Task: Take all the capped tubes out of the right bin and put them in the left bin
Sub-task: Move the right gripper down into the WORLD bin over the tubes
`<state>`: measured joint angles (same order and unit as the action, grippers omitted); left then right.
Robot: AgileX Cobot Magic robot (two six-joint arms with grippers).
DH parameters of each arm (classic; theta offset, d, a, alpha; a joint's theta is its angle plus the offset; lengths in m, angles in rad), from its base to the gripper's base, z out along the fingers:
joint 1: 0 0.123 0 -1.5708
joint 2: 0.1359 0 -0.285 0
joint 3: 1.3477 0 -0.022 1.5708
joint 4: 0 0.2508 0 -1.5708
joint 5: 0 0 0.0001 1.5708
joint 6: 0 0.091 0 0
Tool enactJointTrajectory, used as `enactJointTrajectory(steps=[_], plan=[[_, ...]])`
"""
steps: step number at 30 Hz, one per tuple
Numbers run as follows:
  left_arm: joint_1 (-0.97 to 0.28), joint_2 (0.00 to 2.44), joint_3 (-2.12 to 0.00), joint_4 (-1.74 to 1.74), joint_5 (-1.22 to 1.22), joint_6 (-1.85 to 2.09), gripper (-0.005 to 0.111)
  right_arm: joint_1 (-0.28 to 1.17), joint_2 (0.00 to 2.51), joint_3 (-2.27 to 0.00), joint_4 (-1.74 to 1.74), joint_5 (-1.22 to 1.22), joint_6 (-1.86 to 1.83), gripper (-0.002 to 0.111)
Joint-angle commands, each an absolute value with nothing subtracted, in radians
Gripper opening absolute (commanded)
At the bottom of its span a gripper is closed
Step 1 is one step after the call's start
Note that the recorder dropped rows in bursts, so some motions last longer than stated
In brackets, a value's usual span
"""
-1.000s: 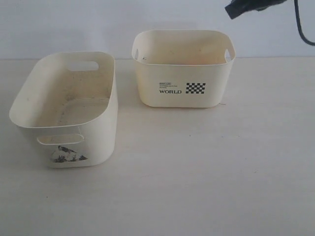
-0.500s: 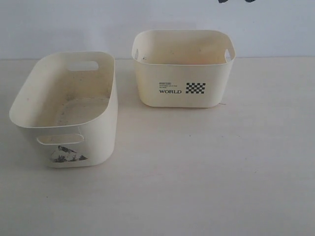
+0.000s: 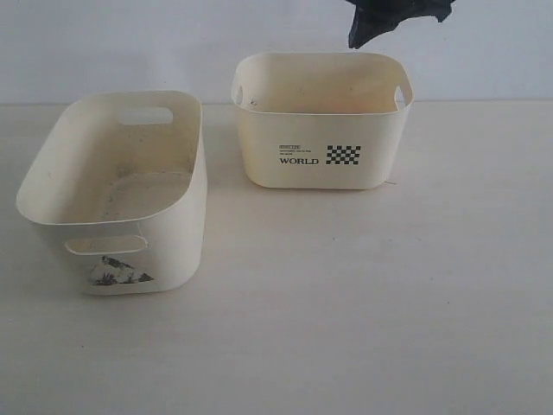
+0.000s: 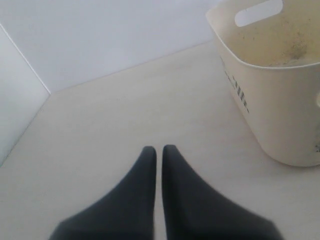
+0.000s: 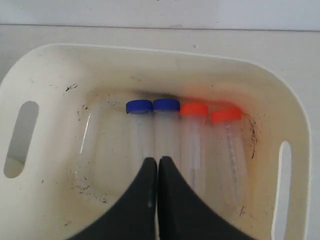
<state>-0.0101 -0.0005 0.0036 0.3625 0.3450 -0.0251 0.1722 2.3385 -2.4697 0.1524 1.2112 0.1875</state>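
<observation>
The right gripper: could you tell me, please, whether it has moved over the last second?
Yes. The right gripper has shifted left, from above the right bin's right-hand corner toward the middle of its far rim.

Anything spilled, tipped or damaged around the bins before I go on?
Nothing serious. The left bin and right bin stand upright; four capped tubes lie side by side in the right bin, caps on. Only oddity: dark scuffs and specks inside both bins.

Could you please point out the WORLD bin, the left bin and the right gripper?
WORLD bin (image 3: 311, 134), exterior view, front wall.
Left bin (image 3: 173, 246), exterior view, near wall.
Right gripper (image 5: 158, 161), right wrist view, between its fingertips.
</observation>
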Motion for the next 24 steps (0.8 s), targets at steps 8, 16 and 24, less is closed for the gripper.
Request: enactJointTrajectory(steps=[8, 16, 24], plan=[[-0.010, 0.000, 0.000, 0.368, 0.341, -0.035, 0.004, 0.251, 2.507, -2.574, 0.069, 1.221, 0.131, 0.000], [-0.010, 0.000, 0.000, 0.368, 0.341, -0.035, 0.004, 0.255, 2.557, -2.574, 0.071, 1.221, 0.133, 0.000], [-0.010, 0.000, 0.000, 0.368, 0.341, -0.035, 0.004, 0.263, 2.603, -2.574, 0.067, 1.172, 0.150, 0.023]])
